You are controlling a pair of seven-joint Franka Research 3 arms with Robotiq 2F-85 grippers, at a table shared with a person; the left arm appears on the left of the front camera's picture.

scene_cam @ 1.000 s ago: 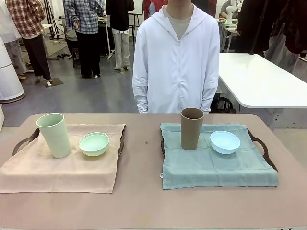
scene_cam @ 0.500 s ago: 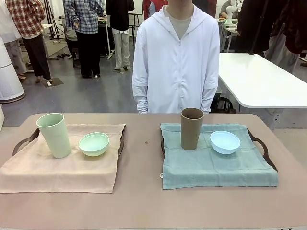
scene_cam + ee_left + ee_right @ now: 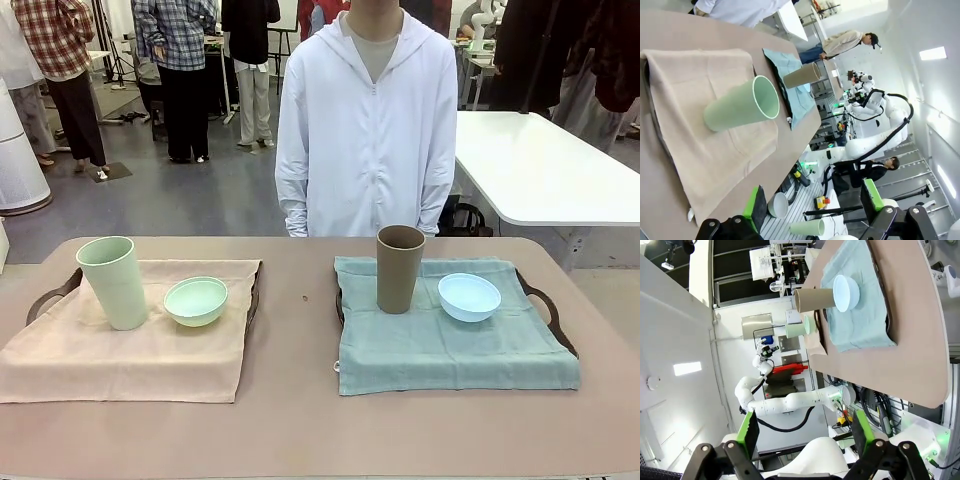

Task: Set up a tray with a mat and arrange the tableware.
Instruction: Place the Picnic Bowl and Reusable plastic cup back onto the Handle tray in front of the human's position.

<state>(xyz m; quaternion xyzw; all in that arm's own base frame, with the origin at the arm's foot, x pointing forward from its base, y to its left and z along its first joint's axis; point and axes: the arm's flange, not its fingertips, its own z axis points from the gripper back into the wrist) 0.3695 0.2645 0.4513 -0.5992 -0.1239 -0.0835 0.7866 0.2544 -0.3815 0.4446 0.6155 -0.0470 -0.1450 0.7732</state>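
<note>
On the left tray (image 3: pixel 45 297) a beige mat (image 3: pixel 130 350) carries a mint green tumbler (image 3: pixel 112 282) and a mint green bowl (image 3: pixel 196 300). The right tray (image 3: pixel 545 305) has a teal mat (image 3: pixel 450 345) with a brown tumbler (image 3: pixel 400 268) and a pale blue bowl (image 3: pixel 469 296). My left gripper (image 3: pixel 815 205) is open and off the table's side, well short of the mint tumbler (image 3: pixel 740 105). My right gripper (image 3: pixel 805 432) is also open and empty, far from the pale blue bowl (image 3: pixel 846 292) and brown tumbler (image 3: pixel 812 299).
A person in a white hooded jacket (image 3: pixel 368 130) stands at the far edge, arms down. Bare tabletop (image 3: pixel 295 340) runs between the two trays and along the front edge. A white table (image 3: pixel 550 170) stands behind on the right.
</note>
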